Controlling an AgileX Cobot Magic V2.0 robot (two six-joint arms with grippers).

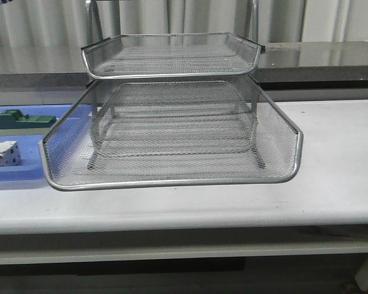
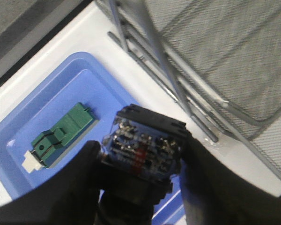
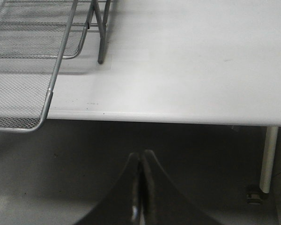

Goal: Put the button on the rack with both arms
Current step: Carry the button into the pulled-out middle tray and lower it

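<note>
Three views, catalogued in turn.

Front view: the rack (image 1: 172,110) stands mid-table with its lower mesh tray drawn out toward the camera; every tier visible is bare of parts. At 9 o'clock from it, a blue tray (image 1: 24,177) on the table (image 1: 337,177) holds a green block (image 1: 21,119) and a white block (image 1: 3,153). Neither arm shows here.

Left wrist view: the left pincer (image 2: 143,157) is clamped on the button (image 2: 143,150) (only its dark, terminal-studded rear shows; the cap is hidden). It hangs above the blue tray's edge, the rack's mesh at roughly 2 o'clock, the green block below at 9 o'clock.

Right wrist view: the right pincer (image 3: 141,187), fingers pressed together and holding nothing, hangs off the table's front edge, rack corner at 11 o'clock.

Progress, judged: pick-up done; carrying the button to the drawn-out tray and releasing it remain.
</note>
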